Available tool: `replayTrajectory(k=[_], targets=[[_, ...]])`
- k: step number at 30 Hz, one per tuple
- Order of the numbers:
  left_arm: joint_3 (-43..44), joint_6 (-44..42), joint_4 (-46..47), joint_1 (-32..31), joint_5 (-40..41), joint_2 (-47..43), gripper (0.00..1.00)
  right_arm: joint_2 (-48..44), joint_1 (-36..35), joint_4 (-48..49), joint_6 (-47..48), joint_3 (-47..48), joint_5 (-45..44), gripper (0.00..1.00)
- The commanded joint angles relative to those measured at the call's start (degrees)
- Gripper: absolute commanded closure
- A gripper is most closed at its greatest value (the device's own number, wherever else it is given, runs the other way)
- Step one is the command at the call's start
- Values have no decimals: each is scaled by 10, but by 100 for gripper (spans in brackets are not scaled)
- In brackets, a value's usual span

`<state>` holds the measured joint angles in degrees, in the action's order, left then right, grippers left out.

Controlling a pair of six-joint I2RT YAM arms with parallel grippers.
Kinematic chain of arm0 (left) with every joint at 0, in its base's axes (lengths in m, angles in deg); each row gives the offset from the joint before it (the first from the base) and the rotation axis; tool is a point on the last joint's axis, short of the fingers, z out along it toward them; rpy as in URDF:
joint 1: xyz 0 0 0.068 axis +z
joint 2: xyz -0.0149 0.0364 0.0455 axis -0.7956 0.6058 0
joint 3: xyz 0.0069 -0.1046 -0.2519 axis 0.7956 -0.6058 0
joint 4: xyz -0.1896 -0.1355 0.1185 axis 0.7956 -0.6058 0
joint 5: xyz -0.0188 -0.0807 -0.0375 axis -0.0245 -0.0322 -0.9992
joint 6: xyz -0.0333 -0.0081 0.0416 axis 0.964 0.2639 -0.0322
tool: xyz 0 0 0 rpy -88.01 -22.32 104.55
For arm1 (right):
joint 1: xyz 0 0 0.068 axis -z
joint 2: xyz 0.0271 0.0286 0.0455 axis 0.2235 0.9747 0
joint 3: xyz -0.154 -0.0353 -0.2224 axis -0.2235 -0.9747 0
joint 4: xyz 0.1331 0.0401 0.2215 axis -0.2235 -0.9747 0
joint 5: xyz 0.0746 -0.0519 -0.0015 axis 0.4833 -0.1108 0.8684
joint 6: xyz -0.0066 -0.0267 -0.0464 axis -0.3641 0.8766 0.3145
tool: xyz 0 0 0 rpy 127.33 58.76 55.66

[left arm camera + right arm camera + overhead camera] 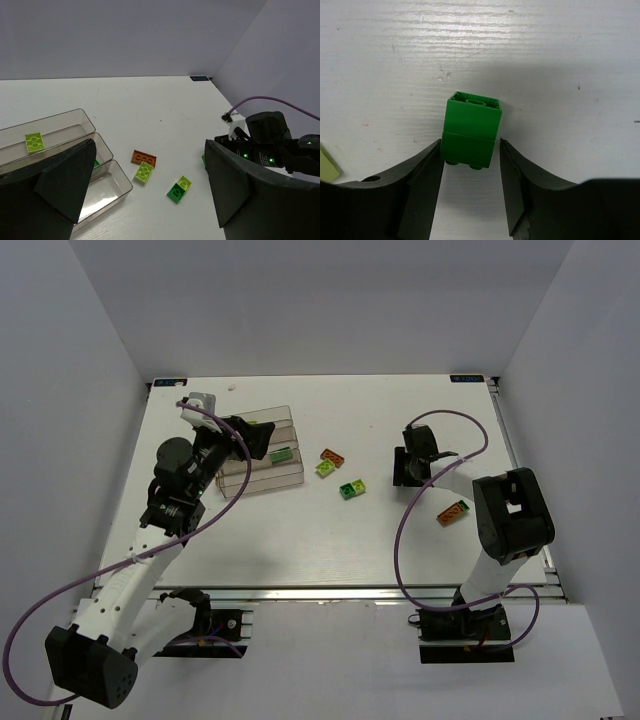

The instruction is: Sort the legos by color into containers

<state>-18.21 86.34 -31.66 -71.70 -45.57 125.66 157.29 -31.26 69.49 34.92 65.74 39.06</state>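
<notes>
right jaws: right gripper point(470, 141) closing around a dark green brick point(472, 120), pads facing its two flat sides; not gripped yet, still on the table point(560, 60)
why that grip: the smooth side walls give the pads flat faces, while the studs and hollow end stay free
brick pose: on its side between the pads, hollow underside pointing away from the wrist, studs toward it
left jaws: left gripper point(150, 144) spread wide, nothing between
why there: it hangs just over the containers point(60, 116) at the far left of the table, probably to stay out of the right arm's reach
containers: stepped clear bins joined side by side; the far bin holds a lime brick point(34, 142), the next one shows a bit of green half hidden behind a left finger
loose bricks, mid table: orange brick point(144, 158) touching a lime one point(144, 172); close by, a green and lime pair point(179, 189) pressed together
loose bricks, right side: second orange brick point(453, 512) with a green one at its end, beside the right arm, well apart from the bins
step, my read: right arm is picking the green brick, most of the bricks not yet sorted
next needs: a long carry across to the bin showing green; the sideways hold may let the brick twist or slip
</notes>
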Motion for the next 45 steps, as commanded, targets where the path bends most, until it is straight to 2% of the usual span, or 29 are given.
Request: replayTrajectory(k=[1, 9, 18, 20, 24, 27, 30, 32, 38, 45], targets=[[-4, 5, 9, -4, -9, 0, 2, -15, 3, 24, -8, -10, -12, 47], [-5, 4, 9, -4, -10, 3, 2, -10, 2, 27, -9, -6, -4, 49], [-6, 6, 11, -4, -13, 4, 2, -12, 2, 30, -2, -10, 4, 65], [-6, 5, 11, -4, -14, 3, 2, -12, 3, 29, 1, -10, 5, 72], [-8, 8, 17, -4, -23, 4, 2, -24, 2, 30, 16, -9, 12, 94], [-11, 15, 33, -7, -58, 13, 2, -58, 2, 37, 45, -13, 44, 100], [-16, 31, 59, -16, -125, 40, 2, -99, 2, 43, 109, -19, 112, 100], [-15, 43, 71, -27, -168, 69, 2, -135, 3, 43, 175, -30, 205, 100], [-16, 85, 99, -60, -220, 126, 2, -229, 2, 5, 320, -56, 459, 100], [-13, 116, 115, -94, -263, 173, 2, -313, -7, -49, 446, -67, 585, 100]])
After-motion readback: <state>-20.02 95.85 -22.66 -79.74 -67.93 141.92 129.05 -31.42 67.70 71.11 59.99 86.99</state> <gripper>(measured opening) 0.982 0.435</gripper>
